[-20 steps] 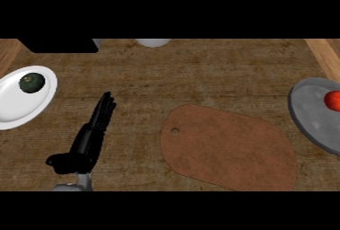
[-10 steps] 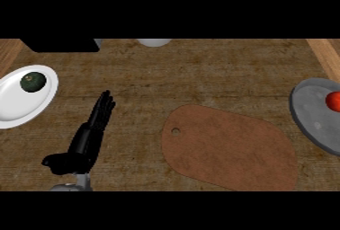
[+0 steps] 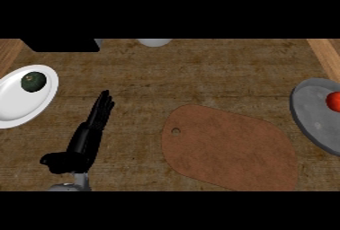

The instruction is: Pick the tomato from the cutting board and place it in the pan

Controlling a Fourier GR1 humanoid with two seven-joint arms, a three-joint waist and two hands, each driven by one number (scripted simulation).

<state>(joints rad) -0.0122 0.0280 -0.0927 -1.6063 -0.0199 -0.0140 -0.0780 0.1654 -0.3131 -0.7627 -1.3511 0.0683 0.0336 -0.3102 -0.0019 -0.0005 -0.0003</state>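
The tomato [image 3: 334,101] already sits in the pan [image 3: 313,117] at the far right edge — the cutting board [image 3: 229,152] lies bare between. My left robot hand [image 3: 90,134] rests open on the bench, fingers straight, well apart from it; my right shows nowhere.

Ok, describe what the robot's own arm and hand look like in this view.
Only the left robot hand shows: matte black, with long slender fingers and a stubby thumb to the side. Below it, a small piece of light grey forearm meets the view's lower edge. No cables or markings are visible.
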